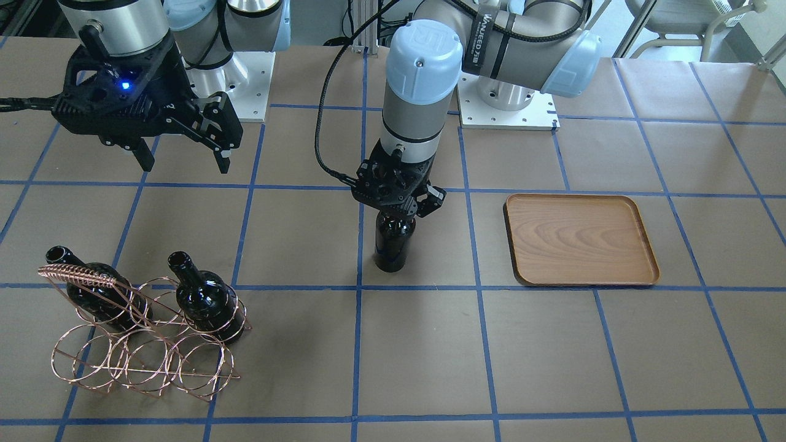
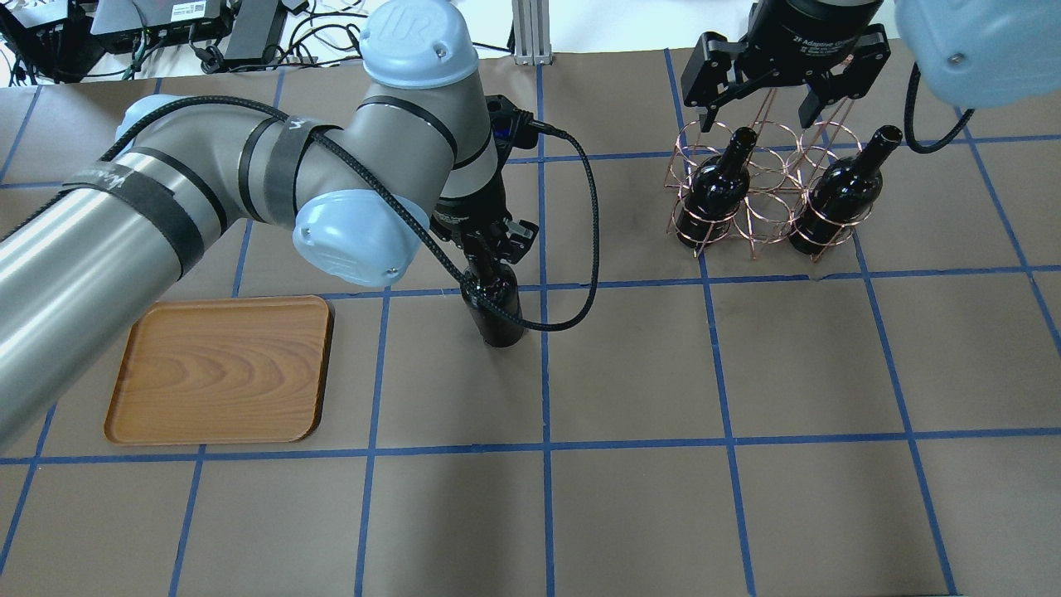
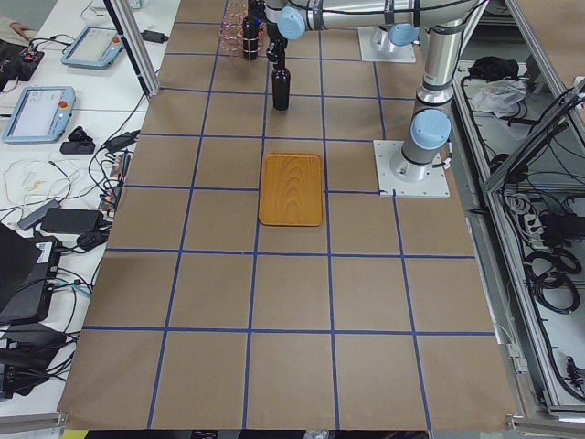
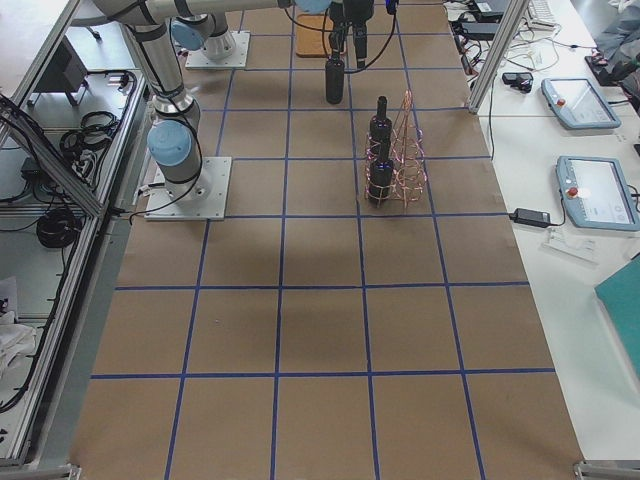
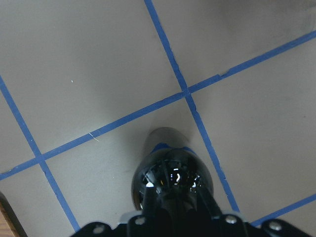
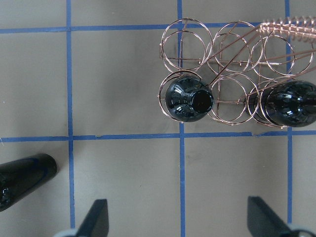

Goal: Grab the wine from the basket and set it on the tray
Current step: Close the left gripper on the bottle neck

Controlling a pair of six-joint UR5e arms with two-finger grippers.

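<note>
My left gripper (image 1: 399,207) is opening around the neck of an upright black wine bottle (image 1: 393,242) at the table's middle, also seen from overhead (image 2: 499,313). Its base is at table level; I cannot tell whether it touches. The wooden tray (image 1: 580,239) lies bare, about one grid square away from the bottle. The copper wire basket (image 1: 141,359) holds two more bottles (image 1: 92,288) (image 1: 206,301), necks up. My right gripper (image 2: 756,118) is open and empty, high above the basket; the right wrist view shows its fingers (image 6: 96,219) spread wide.
Brown paper with blue tape lines covers the table (image 2: 630,464). The left arm's black cable (image 2: 580,240) loops beside the middle bottle. The arm bases (image 1: 509,98) stand at the robot's edge of the table.
</note>
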